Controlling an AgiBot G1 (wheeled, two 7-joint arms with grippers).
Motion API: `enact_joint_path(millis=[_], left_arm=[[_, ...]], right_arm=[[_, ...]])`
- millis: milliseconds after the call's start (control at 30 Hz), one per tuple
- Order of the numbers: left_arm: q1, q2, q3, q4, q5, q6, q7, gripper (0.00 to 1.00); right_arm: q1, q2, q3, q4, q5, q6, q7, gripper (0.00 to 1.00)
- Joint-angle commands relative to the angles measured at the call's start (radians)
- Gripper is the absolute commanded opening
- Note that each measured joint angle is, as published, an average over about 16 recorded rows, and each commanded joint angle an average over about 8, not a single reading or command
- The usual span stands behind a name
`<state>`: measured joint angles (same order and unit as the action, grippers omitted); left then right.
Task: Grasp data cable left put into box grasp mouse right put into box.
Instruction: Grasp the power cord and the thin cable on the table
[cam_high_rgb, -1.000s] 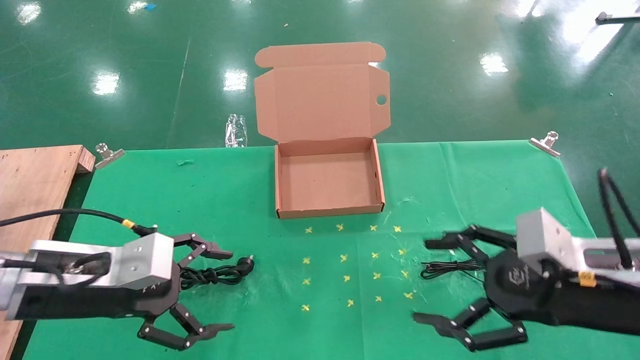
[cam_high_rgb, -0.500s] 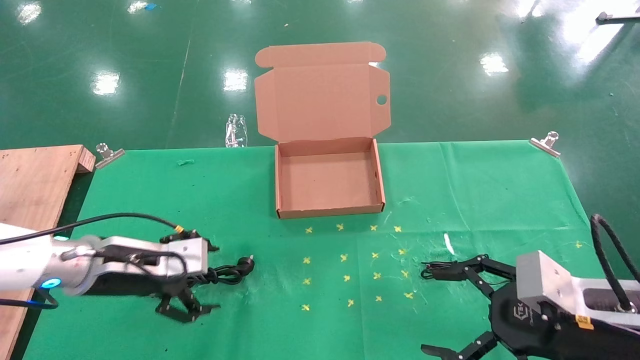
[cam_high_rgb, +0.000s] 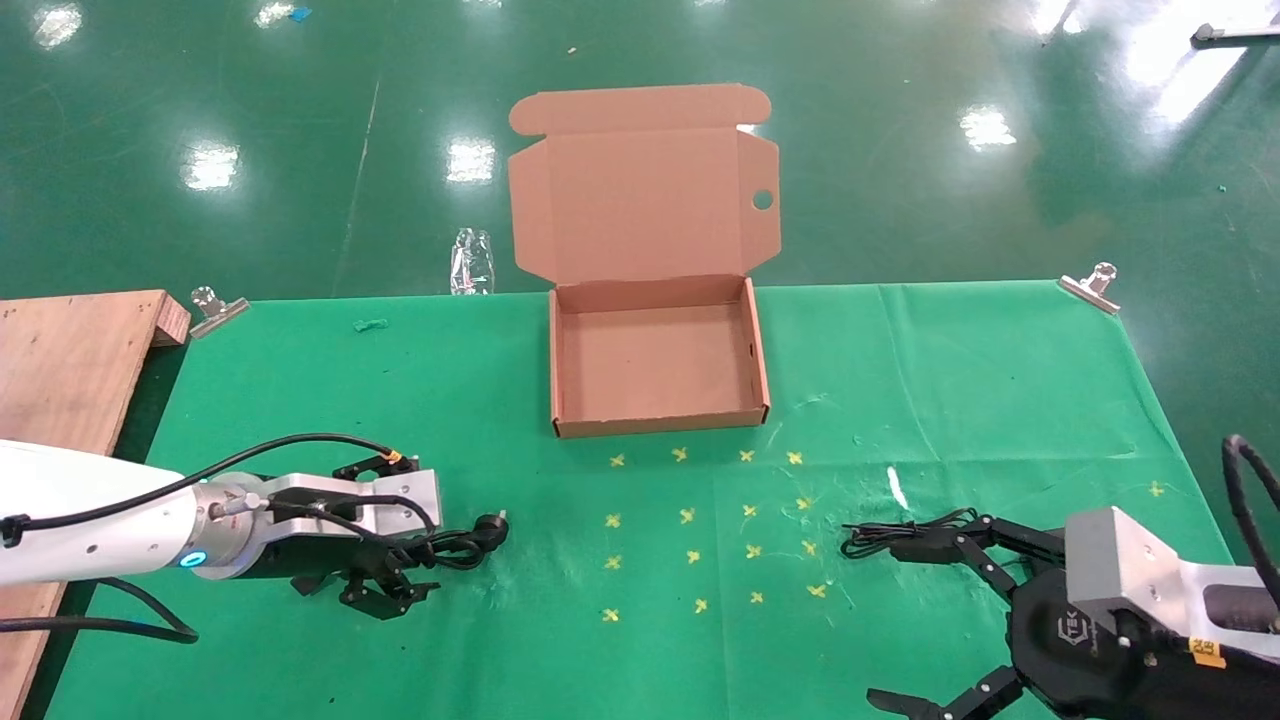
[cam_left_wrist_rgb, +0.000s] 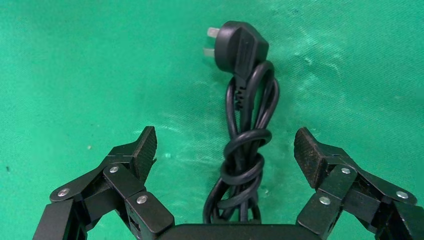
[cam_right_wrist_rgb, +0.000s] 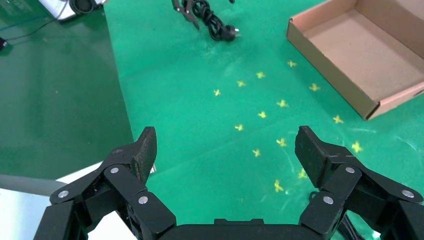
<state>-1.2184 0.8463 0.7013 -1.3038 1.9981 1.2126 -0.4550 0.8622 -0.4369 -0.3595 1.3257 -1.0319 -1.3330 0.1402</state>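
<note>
Both arms have shifted since a moment ago: the left one has dropped low over the cable, the right one has pulled back toward the robot.

Left gripper (cam_high_rgb: 392, 572) now lies nearly flat on the green table (cam_high_rgb: 400, 400), fingers (cam_left_wrist_rgb: 145, 150) spread apart on either side of the one data cable (cam_left_wrist_rgb: 245, 150), a twisted bundle whose plug points away toward the table's middle; the pads are not touching it. Right gripper (cam_high_rgb: 925, 625) sits at the near right corner, fingers wide apart, its upper fingertip over a thin black cord (cam_high_rgb: 880, 535) lying on the cloth; I cannot see the mouse itself. One box (cam_high_rgb: 757, 350) stands at the far middle, lid upright, nothing in it. Two clips (cam_high_rgb: 1092, 283) pin the cloth at the far corners.
</note>
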Motion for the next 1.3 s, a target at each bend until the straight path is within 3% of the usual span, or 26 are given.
enact_joint_path(millis=[33, 167, 300, 567, 800, 1133, 1200, 1300], left_arm=[[0.001, 0.005, 0.004, 0.001, 0.015, -0.002, -0.008, 1.00], [0.001, 0.009, 0.009, 0.000, 0.026, -0.001, -0.014, 1.00], [0.001, 0.010, 0.010, -0.001, 0.027, -0.001, -0.015, 1.00], [0.001, 0.010, 0.010, -0.001, 0.027, -0.001, -0.016, 1.00], [0.001, 0.010, 0.010, -0.001, 0.027, -0.001, -0.016, 1.00], [0.001, 0.010, 0.010, -0.001, 0.027, -0.001, -0.016, 0.98], [0.001, 0.010, 0.010, -0.001, 0.027, -0.001, -0.016, 0.73], [0.001, 0.010, 0.010, -0.001, 0.028, -0.001, -0.016, 0.36]], right_arm=[[-0.004, 0.002, -0.001, 0.003, -0.003, 0.004, 0.001, 1.00], [0.020, 0.007, -0.030, 0.015, -0.102, 0.017, 0.016, 1.00], [0.070, -0.002, -0.076, 0.018, -0.274, 0.041, 0.035, 1.00], [0.183, -0.113, -0.164, -0.051, -0.601, 0.117, 0.060, 1.00], [0.280, -0.255, -0.205, -0.234, -0.699, 0.155, -0.015, 1.00], [0.419, -0.421, -0.236, -0.539, -0.742, 0.180, -0.167, 1.00], [0.436, -0.437, -0.237, -0.577, -0.742, 0.181, -0.184, 0.99], [0.458, -0.457, -0.236, -0.630, -0.741, 0.183, -0.204, 0.61]])
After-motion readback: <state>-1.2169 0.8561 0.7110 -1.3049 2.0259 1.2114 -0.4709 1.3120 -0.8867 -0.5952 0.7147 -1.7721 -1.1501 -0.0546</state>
